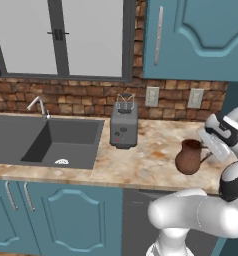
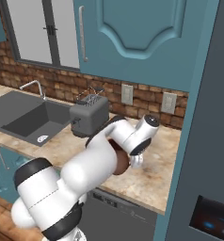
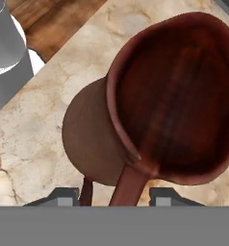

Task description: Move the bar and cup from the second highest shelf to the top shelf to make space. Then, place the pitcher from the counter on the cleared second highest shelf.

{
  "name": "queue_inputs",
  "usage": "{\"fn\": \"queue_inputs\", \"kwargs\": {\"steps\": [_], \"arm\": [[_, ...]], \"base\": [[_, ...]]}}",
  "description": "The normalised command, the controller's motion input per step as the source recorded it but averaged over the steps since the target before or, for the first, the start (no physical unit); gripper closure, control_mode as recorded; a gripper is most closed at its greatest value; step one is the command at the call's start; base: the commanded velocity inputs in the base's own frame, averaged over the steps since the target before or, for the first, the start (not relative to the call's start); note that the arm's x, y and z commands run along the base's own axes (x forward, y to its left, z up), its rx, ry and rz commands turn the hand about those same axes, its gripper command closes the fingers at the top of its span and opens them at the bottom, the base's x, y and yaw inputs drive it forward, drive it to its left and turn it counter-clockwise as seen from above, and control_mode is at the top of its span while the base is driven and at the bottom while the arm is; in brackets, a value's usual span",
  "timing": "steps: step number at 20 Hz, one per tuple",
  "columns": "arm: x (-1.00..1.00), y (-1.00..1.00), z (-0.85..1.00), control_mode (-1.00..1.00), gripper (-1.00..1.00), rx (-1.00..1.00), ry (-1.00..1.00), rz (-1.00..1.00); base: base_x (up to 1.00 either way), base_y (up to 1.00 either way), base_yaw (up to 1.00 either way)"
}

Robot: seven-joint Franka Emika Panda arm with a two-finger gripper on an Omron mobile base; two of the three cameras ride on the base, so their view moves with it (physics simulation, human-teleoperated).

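As the hand [image 3: 115, 198] sat low over the pitcher [image 1: 189, 156], you were on the last step: picking the pitcher off the bench [image 1: 146, 160] near its right end, toward the front edge. Its loop handle [image 3: 128, 185] ran between the two fingertips [image 3: 63, 197]. The jaws stood part open, and I couldn't tell if they gripped it yet. The pitcher stood upright on the bench. Next you'd likely need to clamp firm on the handle, then lift straight so it didn't swing.
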Motion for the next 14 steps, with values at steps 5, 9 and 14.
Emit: {"fn": "queue_inputs", "kwargs": {"steps": [5, 9, 14], "arm": [[0.0, 0.35, -0.01, -1.0, 1.0, -0.05, 0.0, 0.02], [0.0, 0.2, 0.0, -1.0, 1.0, -0.02, 0.0, 0.0], [0.0, 0.03, 0.0, -1.0, 1.0, 0.0, 0.0, 0.0]], "base": [[0.0, 0.0, 0.0], [0.0, 0.0, 0.0], [0.0, 0.0, 0.0]]}}
